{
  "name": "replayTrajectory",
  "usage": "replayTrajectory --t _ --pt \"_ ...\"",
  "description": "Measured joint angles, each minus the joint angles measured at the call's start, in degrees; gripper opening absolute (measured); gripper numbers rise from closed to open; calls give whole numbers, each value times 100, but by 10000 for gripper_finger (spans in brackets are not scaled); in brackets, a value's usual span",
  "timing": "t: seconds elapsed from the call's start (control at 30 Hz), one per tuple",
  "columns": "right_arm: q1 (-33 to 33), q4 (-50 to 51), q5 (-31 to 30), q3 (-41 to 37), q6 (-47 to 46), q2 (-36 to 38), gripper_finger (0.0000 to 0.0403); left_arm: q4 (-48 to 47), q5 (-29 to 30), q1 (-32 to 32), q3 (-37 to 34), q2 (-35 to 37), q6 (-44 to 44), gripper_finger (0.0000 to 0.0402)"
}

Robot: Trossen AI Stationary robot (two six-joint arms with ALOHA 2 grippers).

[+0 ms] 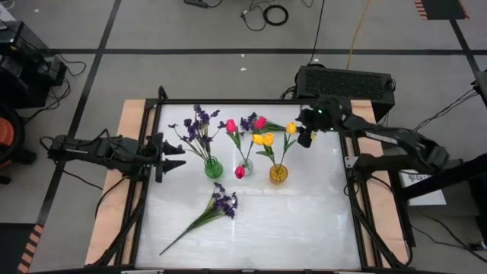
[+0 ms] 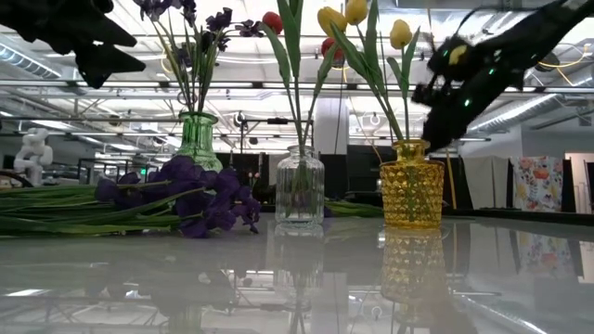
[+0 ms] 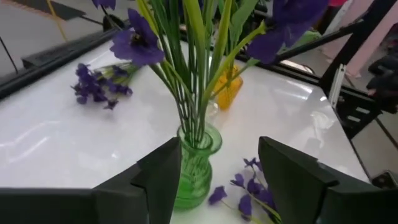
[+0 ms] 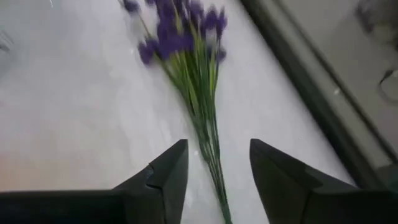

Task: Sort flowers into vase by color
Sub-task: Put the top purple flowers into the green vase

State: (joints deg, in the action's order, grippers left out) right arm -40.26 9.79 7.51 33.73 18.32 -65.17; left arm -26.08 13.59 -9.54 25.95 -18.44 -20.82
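1. Left hand (image 1: 173, 157) is hovering at the left side of the bench (image 1: 304, 221), fingers (image 3: 158, 180) spread wide apart, gripping nothing.
2. Green vase (image 1: 213, 168) is sitting just ahead of the left hand, lined up with the gap between its fingers but not touching them; purple sprigs (image 1: 196, 125) are standing in it.
3. Loose purple sprig (image 1: 222, 202) is lying flat on the bench, beyond and to one side of the left hand, well apart from it.
4. Right hand (image 1: 307, 131) is hanging above the far right part of the bench, fingers (image 4: 168, 174) apart, holding nothing.
5. Right wrist view is showing a purple sprig (image 4: 189, 56) lying on the bench under the right hand, its stem running through the gap between the fingers, no contact visible.
6. Yellow vase (image 1: 278, 173) with yellow tulips (image 1: 265, 138) is standing near the right hand, blooms just beside it.
7. Clear vase (image 1: 245, 167) with pink-red tulips (image 1: 231, 125) is standing between the other two vases, apart from both hands.
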Motion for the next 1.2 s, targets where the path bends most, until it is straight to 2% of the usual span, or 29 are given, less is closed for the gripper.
replayTrajectory --t 0.17,0.33,0.73,0.9,1.03,1.2 --pt "-376 -274 32 140 142 -957 130 311 60 -3 -104 0 68 219" --pt "-474 -274 320 245 345 -1497 113 488 63 -3 -196 -2 60 219" --pt "-479 -242 448 247 486 -2272 138 451 12 -3 -198 -35 37 219" --pt "-478 -252 337 249 339 -2310 134 359 0 -3 -198 -35 96 219" --pt "-506 -126 284 259 167 -2310 112 260 -3 -3 -199 -35 233 219" --pt "-501 -40 292 263 -56 -2305 50 270 -3 0 -201 -35 354 219"
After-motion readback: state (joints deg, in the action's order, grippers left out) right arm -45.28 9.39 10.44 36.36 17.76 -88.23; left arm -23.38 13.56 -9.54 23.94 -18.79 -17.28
